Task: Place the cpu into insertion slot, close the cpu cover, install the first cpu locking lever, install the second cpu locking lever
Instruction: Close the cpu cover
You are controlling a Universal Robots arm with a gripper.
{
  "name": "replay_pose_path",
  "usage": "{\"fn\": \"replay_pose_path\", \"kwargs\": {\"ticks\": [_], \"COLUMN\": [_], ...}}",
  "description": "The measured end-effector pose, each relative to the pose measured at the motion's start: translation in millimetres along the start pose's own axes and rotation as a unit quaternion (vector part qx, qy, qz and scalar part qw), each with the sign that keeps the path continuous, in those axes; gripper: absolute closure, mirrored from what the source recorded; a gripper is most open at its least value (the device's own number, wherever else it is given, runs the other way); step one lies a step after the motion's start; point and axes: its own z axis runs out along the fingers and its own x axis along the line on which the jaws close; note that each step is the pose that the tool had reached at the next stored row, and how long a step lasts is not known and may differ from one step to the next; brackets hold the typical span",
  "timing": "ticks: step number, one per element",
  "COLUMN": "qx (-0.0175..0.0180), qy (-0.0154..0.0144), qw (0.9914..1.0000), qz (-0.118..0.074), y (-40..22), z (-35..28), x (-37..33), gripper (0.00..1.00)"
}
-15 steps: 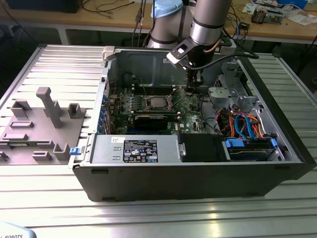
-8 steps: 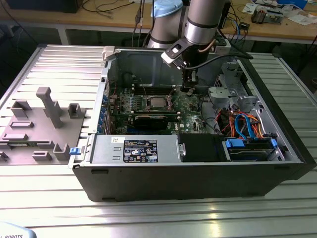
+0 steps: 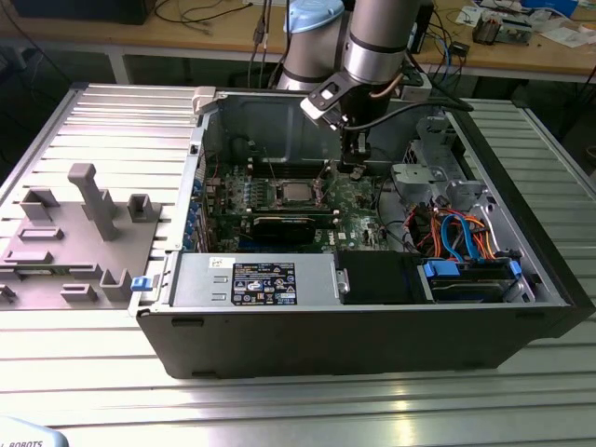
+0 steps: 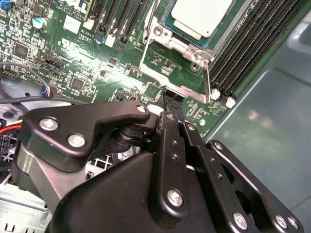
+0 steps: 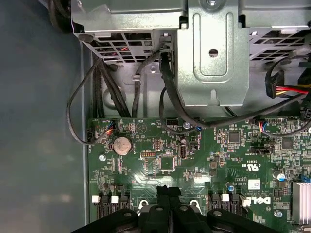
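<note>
A big open computer box (image 3: 279, 345) lies on a ribbed metal tabletop (image 3: 307, 410). At its near side sits a grey power box (image 3: 196, 279) with a label. Blue and orange wires (image 3: 456, 233) lie toward the exterior view's right. Outside the box, toward the exterior view's left, a grey tray (image 3: 65, 251) with pegs rests on the tabletop.

Behind the power box lies the green board (image 3: 358, 200). The cpu (image 3: 298, 193) sits in the slot (image 3: 280, 194) on the board, with its pale face up. In the second wrist view the silver cover (image 4: 181, 46) stands open beside the cpu, and the cpu lies uncovered. A thin silver lever (image 4: 207, 77) runs along one side of the cover.

The claw (image 3: 354, 160) hangs low over the board, just beside the slot, on the exterior view's right of it. In both wrist views its two black fingers (image 5: 162, 194) are pressed together with nothing between them. The tips sit right at the middle of the raised cover's free edge. I cannot tell if they touch it.

Farther back the arm (image 3: 377, 37) goes up out of the box. Behind it stands a wooden tabletop (image 3: 521, 56) with wires on it.
</note>
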Motion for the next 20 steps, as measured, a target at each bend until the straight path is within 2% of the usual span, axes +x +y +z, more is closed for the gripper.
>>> {"fn": "replay_pose_path", "kwargs": {"ticks": [20], "qx": [0.0], "qy": [0.0], "qw": [1.0], "qz": [0.0], "y": [-6.0], "z": [0.3], "x": [-0.1], "gripper": [0.89]}}
